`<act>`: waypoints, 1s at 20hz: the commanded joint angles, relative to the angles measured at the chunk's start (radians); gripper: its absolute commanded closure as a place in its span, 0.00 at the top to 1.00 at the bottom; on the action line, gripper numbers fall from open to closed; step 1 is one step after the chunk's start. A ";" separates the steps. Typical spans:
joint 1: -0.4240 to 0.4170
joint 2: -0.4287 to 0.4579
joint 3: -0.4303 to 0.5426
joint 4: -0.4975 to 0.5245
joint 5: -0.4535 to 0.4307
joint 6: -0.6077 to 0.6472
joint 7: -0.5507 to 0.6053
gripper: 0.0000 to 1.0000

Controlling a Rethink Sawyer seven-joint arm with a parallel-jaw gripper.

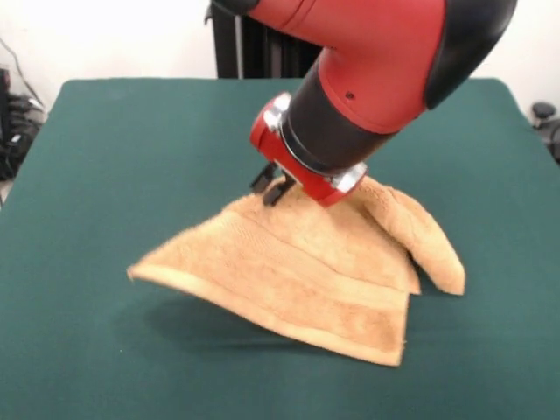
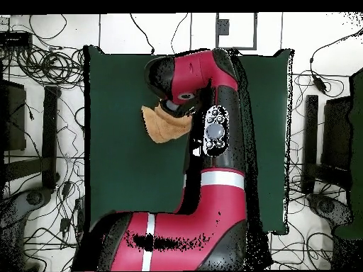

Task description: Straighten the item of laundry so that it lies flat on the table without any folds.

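The tan-orange towel (image 1: 297, 271) is on the dark green table (image 1: 131, 157), right of centre in the front view. My gripper (image 1: 271, 185) is at the towel's far edge and is shut on it there. The towel hangs from that point like a tent, its left corner off the table with a shadow beneath. Its right side (image 1: 420, 236) is folded over in a thick roll. A woven border band runs along the near edge. In the overhead view only part of the towel (image 2: 164, 125) shows beside the arm, and the gripper is hidden under the arm. No label shows.
The red and black arm (image 2: 213, 142) spans the middle of the table (image 2: 120, 177) in the overhead view. Cables and dark equipment lie on the floor on both sides of the table.
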 commanded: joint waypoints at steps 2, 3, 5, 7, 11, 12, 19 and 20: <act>0.020 0.040 0.039 -0.108 -0.052 0.305 -0.298 0.00; 0.019 0.046 0.044 -0.121 -0.056 0.334 -0.302 0.00; 0.017 0.057 0.050 -0.134 -0.064 0.360 -0.308 0.00; 0.015 0.077 0.059 -0.155 -0.067 0.394 -0.313 0.00; -0.001 0.079 0.069 -0.110 -0.043 0.330 -0.284 0.00; -0.003 0.076 0.069 -0.095 -0.038 0.312 -0.277 0.00; -0.002 0.061 0.068 -0.067 -0.029 0.281 -0.263 0.00; -0.003 0.061 0.068 -0.066 -0.028 0.280 -0.262 0.00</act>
